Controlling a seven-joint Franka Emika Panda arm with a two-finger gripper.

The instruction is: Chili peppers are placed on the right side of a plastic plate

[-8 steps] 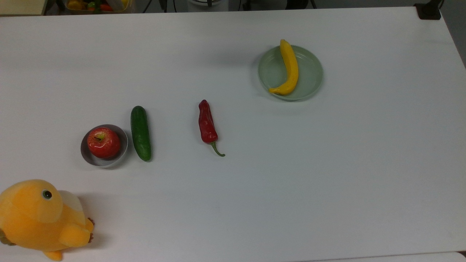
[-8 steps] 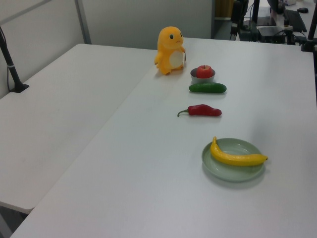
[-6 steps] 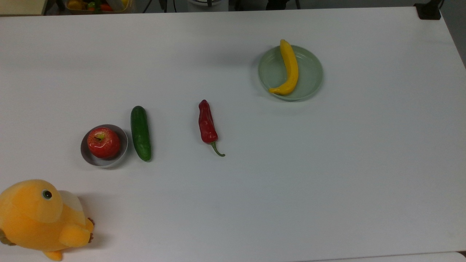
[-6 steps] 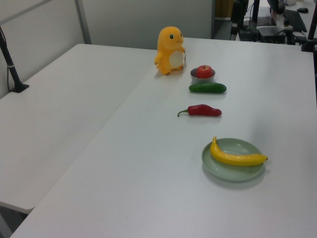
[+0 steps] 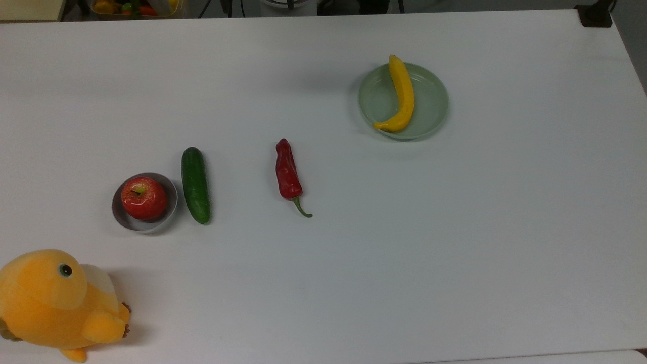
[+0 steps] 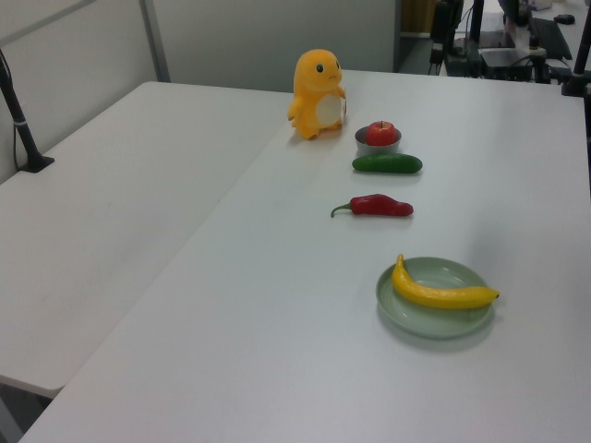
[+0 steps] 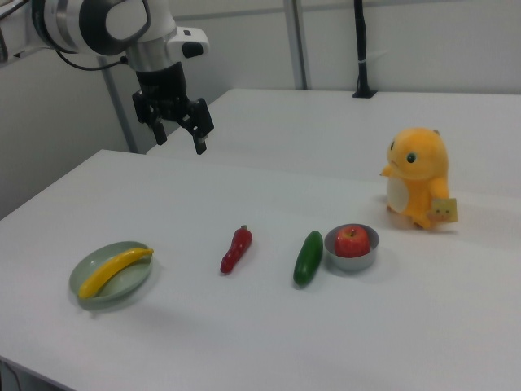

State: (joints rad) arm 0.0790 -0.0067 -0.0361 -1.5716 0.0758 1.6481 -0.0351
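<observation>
Right view: the gripper (image 7: 179,130) hangs high above the table (image 7: 269,342), its fingers (image 7: 200,140) spread apart and holding nothing. The chili pepper lies flat on the table well below the fingers, apart from them. Taking the chili as landmark, the plastic plate (image 7: 98,287), carrying a banana (image 7: 114,271), sits on the right view's left, the cucumber (image 7: 308,257) on the right view's right.

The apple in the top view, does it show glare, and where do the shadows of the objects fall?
Top view: the apple carries small white highlights; the plush toy throws a soft shadow toward the top view's right. Left view: a faint shadow lies under the plastic plate. Right view: the gripper is open, and the shadows under the chili are weak.
</observation>
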